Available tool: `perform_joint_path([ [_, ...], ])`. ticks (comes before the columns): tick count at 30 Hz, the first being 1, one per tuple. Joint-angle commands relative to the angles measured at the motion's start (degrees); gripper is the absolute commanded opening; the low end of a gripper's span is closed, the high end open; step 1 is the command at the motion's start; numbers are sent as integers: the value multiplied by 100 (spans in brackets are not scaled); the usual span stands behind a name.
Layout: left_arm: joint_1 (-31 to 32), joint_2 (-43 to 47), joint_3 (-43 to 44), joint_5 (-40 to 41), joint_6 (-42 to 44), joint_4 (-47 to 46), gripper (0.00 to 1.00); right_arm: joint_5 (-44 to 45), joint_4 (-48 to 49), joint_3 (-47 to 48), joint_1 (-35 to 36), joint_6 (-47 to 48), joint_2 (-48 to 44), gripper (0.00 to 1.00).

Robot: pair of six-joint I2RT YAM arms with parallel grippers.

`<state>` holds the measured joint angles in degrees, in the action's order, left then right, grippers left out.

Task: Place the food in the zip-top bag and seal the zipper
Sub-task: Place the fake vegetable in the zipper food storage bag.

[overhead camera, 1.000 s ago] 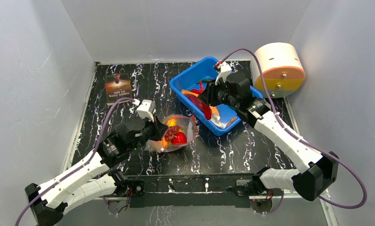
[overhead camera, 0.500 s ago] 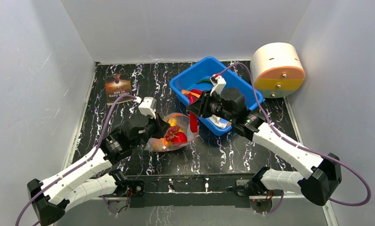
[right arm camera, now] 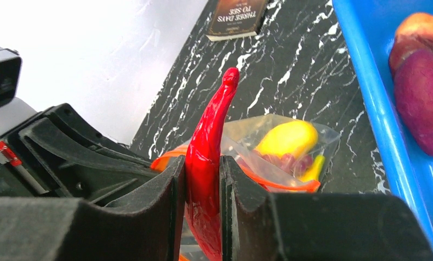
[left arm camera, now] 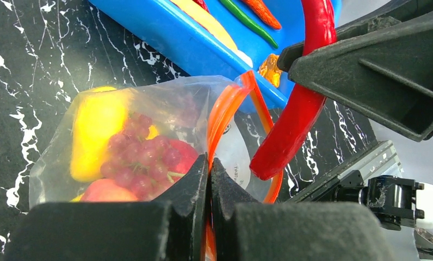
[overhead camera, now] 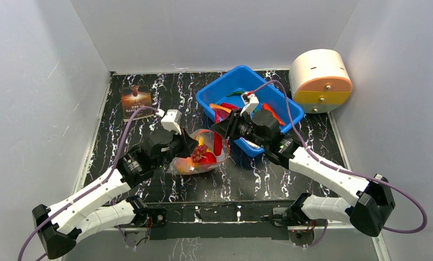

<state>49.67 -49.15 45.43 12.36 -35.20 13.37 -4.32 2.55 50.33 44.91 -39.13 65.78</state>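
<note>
The chili point(right arm camera: 206, 147) looks light, stiff and glossy, so probably slippery. My right jaws are clenched across its thick middle, its lower end just over the mouth of the bag point(left arm camera: 149, 109). The bag is thin, floppy film lying on the desk point(overhead camera: 165, 87), and my left jaws pinch its zipper point(left arm camera: 225, 109) shut-tight, propping the mouth open.

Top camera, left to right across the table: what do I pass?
From the left: brown printed book → zip-top bag → blue tub → white and orange drum. The red chili held by the right gripper overlaps the bag, so I left it out.
</note>
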Motion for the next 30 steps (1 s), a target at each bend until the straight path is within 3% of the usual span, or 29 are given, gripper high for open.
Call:
perform_joint_path([
  [1, 2, -37, 378, -129, 5, -177, 0, 31, 858, -14, 72, 136, -151, 19],
  [5, 7, 40, 349, -114, -63, -215, 0, -148, 1417, -372, 143, 447, -194, 19],
  [9, 0, 98, 315, -153, -74, -278, 0, -758, 1845, -646, 185, 1566, -218, 20],
  [14, 4, 96, 294, -314, -7, -358, 0, -1468, 2058, -935, 185, 2825, -347, 22],
  [30, -1, 248, 263, -775, 116, -394, 0, -3661, 2262, -1158, 185, 5185, 214, 24],
])
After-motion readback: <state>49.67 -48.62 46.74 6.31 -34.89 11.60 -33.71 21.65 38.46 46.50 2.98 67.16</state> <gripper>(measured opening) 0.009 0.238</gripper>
